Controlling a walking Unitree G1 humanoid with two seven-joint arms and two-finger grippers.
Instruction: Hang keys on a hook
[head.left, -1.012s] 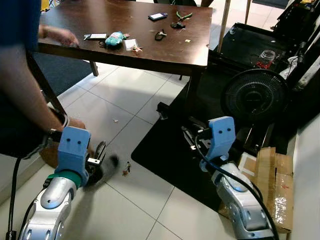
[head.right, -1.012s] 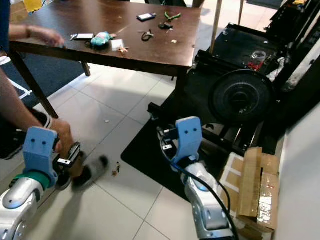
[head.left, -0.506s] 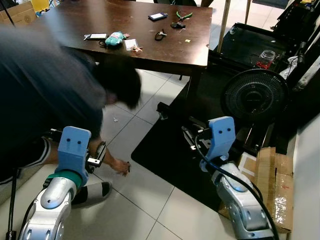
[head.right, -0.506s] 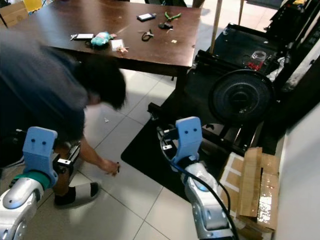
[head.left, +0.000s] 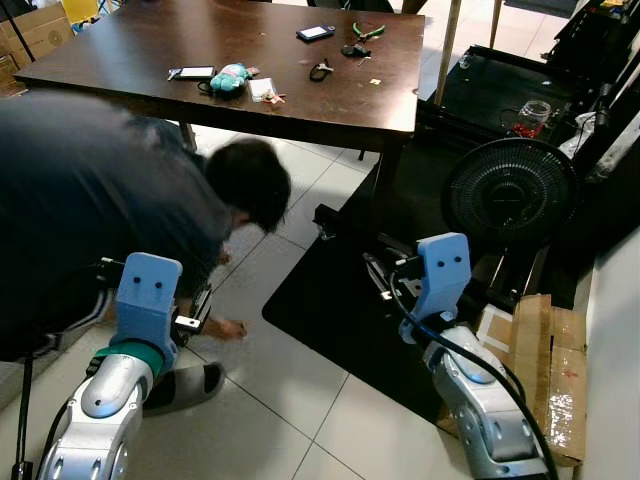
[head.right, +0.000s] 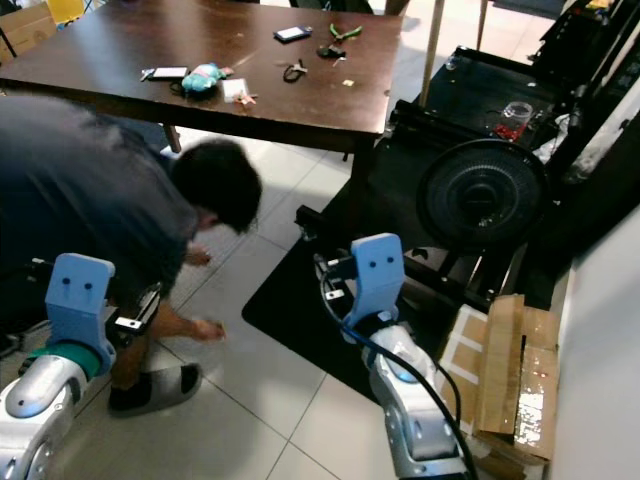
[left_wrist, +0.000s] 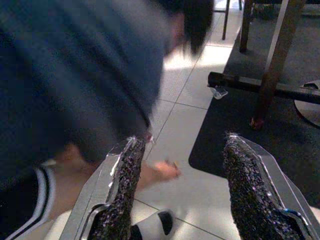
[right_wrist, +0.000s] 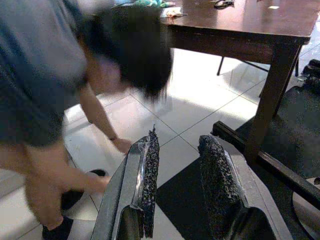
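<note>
A person in a dark shirt bends low over the tiled floor, just ahead of my left arm. Their hand rests on the tile, and in the left wrist view the same hand lies flat with its fingers closed. The keys cannot be made out; they may be under that hand. My left gripper is open and holds nothing, a short way from the hand. My right gripper is open too, hanging above the edge of a black mat.
A dark wooden table stands ahead with a phone, pliers and a teal toy on it. A black fan and dark equipment are at the right. Flattened cardboard lies by my right arm. The person's sandalled foot is near my left arm.
The person has bent down to the floor. Their hand has slid left from where the small keys lay, and the keys are no longer seen on the tile. Both arms stayed still.
</note>
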